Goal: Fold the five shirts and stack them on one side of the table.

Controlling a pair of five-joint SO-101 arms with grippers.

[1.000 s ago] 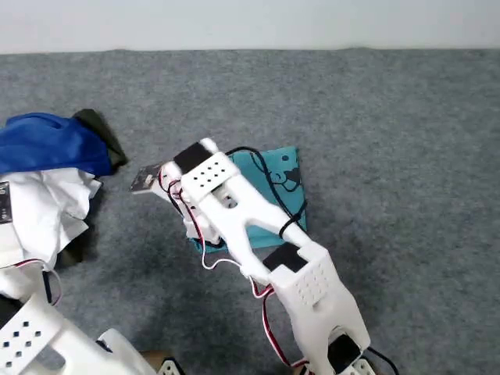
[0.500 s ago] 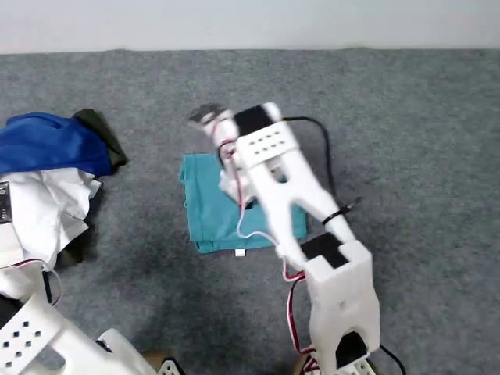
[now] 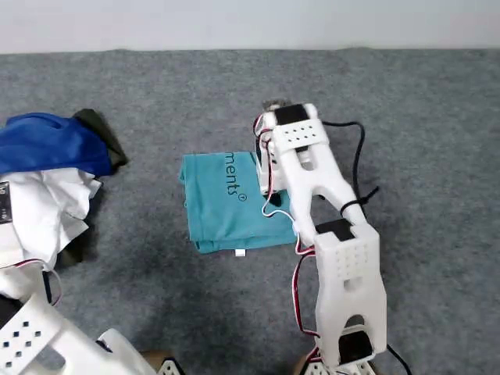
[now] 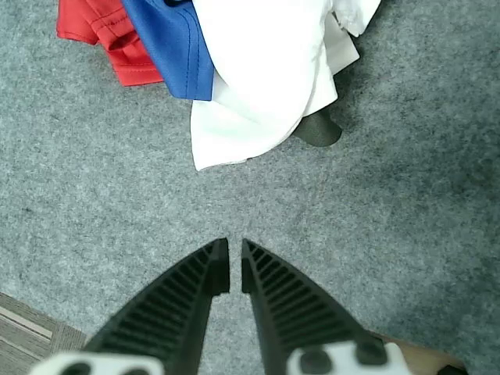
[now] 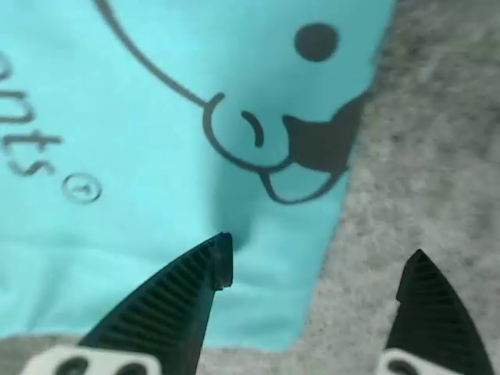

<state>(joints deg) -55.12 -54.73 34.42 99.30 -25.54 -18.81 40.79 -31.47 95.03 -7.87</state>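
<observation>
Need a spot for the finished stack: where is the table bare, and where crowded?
Bare: the table right of the right arm, the far strip, and the gap between the pile and the teal shirt. Crowded: the left edge with the pile, and the middle under the arm.

Grey felt-like cover (image 5: pixel 437 156) lies beneath the right gripper (image 5: pixel 320 254) and all around it; a pale wall (image 3: pixel 250 23) stands well beyond. A wood-toned strip (image 4: pixel 27 328) lies behind the left gripper (image 4: pixel 234 262).
</observation>
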